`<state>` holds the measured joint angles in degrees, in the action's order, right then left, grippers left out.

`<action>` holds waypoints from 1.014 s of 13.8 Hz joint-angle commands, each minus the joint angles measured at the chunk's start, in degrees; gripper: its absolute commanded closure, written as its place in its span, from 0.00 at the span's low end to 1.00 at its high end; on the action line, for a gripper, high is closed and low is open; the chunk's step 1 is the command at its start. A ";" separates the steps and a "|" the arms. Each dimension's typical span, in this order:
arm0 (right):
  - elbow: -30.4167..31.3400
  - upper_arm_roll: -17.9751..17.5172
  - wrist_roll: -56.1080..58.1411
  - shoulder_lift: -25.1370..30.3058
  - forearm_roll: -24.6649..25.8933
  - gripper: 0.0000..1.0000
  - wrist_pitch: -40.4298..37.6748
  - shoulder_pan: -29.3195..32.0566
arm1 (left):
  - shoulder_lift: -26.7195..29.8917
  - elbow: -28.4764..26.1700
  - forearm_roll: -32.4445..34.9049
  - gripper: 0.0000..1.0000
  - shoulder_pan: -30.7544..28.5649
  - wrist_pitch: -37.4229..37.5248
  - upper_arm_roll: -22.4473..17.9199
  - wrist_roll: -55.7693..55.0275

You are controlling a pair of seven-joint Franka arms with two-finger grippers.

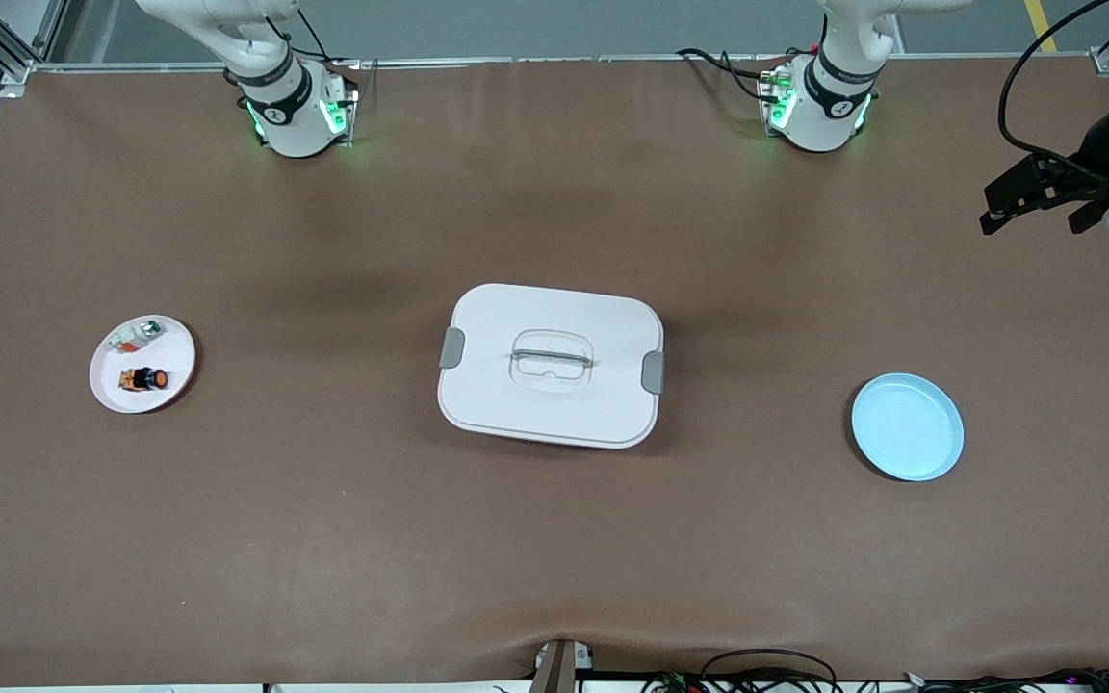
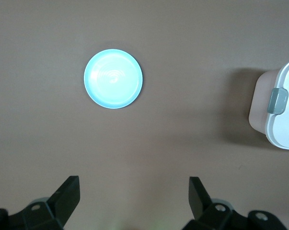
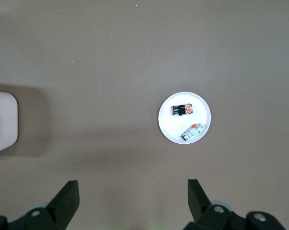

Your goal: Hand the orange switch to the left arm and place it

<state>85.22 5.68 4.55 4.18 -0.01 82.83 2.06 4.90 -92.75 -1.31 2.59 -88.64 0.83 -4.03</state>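
Orange switch (image 3: 183, 109) (on plate (image 3: 200, 111)) well apart from spread right gripper (image 3: 132, 199).

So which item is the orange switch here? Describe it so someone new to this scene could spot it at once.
Start at the big white box mid-table, then look toward the right arm's end to the small white plate. The orange switch lies on it, nearer the front camera than its one neighbour, a whitish-green part. Its black body and round orange face set it apart.
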 commanded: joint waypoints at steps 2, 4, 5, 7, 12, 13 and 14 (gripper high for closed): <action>0.91 -0.93 -0.50 1.01 -0.60 0.00 0.67 1.02 | -0.59 1.60 -0.89 0.00 -0.31 1.45 0.22 1.22; 0.74 -1.02 -0.95 1.01 -0.87 0.00 0.67 0.75 | -0.59 1.69 -0.89 0.00 -0.31 1.45 0.22 1.22; 0.65 -1.02 -0.95 1.01 -0.87 0.00 0.49 0.75 | -0.59 1.69 -0.89 0.00 -0.31 1.45 0.22 1.22; 0.56 -1.02 -1.03 0.92 -0.96 0.00 0.14 0.75 | -0.59 1.69 -0.89 0.00 -0.31 1.45 0.22 1.22; -0.67 -0.93 -0.95 0.04 -1.75 0.00 -0.04 0.84 | -0.59 1.69 -0.89 0.00 -0.48 1.45 0.22 1.22; -0.84 -1.02 -0.95 -0.05 -1.75 0.00 -0.12 0.75 | -0.59 1.69 -0.89 0.00 -0.48 1.45 0.22 1.31; -0.93 -1.02 -1.21 -0.05 -1.75 0.00 -0.30 0.75 | -0.59 1.69 -0.80 0.00 -0.40 1.45 0.22 1.31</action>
<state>85.13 5.21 4.45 4.18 -1.05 82.99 2.25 4.90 -92.72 -1.31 2.67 -88.58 0.84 -4.03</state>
